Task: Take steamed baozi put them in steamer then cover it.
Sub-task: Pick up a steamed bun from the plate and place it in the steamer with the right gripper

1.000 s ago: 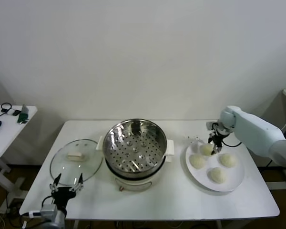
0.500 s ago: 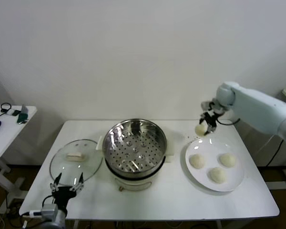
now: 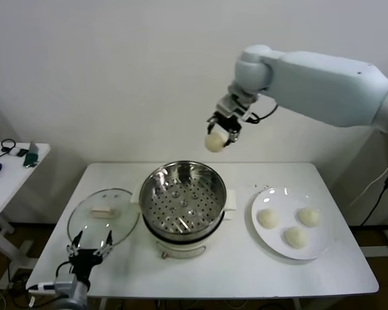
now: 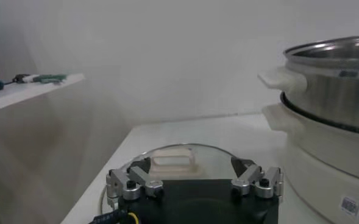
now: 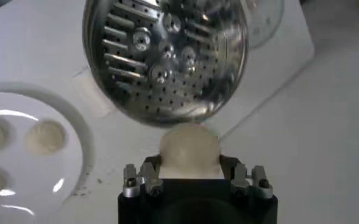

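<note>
Three steamed baozi [image 3: 269, 219] lie on the white plate [image 3: 322, 243] at the right side of the table [image 3: 239, 265], and a fourth baozi [image 3: 214, 142] hangs in the air, pinched between the fingers of the right gripper [image 3: 222, 132]. That gripper is raised well above the table, over the far rim of the steamer [image 3: 183, 195] and a little to its right, with its fingers pointing down. The right wrist view shows the bun [image 5: 188, 149] pressed between the two finger pads, and the perforated bottom of the steamer [image 5: 167, 58] past it. Being round, the buns have no long axis to speak of; the held one sits with its smooth rounded side facing down toward the pot.

The steamer stands upright in the middle of the table, its mouth facing up and nothing inside it. Its white base carries small side handles, one toward each side of the table.

The cover [image 3: 103, 214] lies flat on the table just left of the steamer, its edge close to the pot's left handle. Its cream rectangular handle [image 3: 101, 210] faces up, with its long axis running roughly left to right across the table.

The left gripper [image 3: 89, 254] waits low at the near left edge of the table, just in front of the cover, its fingers spread wide and holding nothing. In the left wrist view the cover [image 4: 173, 159] sits right behind those fingers.
</note>
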Tool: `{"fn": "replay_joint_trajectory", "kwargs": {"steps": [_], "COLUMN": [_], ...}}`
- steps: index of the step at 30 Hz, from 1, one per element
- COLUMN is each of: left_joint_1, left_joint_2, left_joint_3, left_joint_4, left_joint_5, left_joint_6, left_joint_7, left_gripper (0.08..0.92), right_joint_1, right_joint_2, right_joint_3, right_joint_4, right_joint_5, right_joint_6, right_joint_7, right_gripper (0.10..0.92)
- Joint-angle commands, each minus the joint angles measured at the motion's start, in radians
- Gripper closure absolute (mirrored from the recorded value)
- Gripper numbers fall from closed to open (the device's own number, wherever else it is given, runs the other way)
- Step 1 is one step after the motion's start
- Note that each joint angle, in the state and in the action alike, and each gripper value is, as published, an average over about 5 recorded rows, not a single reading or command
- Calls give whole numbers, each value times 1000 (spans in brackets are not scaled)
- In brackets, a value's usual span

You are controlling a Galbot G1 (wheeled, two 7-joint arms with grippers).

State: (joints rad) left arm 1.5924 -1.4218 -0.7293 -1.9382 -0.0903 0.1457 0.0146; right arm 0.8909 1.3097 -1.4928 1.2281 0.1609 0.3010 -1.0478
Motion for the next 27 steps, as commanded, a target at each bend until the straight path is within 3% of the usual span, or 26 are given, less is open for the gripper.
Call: {"fn": "replay_joint_trajectory", "kwargs": {"steps": [1, 7, 27], "left_joint_1": [9, 19, 16], "left_joint_2": [-4, -7, -13], "left_joint_3": [-4, -2, 2], "left_joint_4": [-16, -20, 1], "left_joint_5": [-3, -2, 4], "left_joint_6": [1, -1, -7], "left_joint_7": [-1, -2, -3], "left_gripper": [177, 177, 177], "right_joint_1": [-45, -201, -338], "right_joint_2": [146, 158, 164], "right_joint_3": [-46, -13, 11], "right_joint_4": [8, -108, -222], "right_joint_5": [-139, -243, -307], "right_joint_6": [110, 114, 114], "right_joint_7": [55, 86, 91], "right_gripper": [372, 372, 372]}}
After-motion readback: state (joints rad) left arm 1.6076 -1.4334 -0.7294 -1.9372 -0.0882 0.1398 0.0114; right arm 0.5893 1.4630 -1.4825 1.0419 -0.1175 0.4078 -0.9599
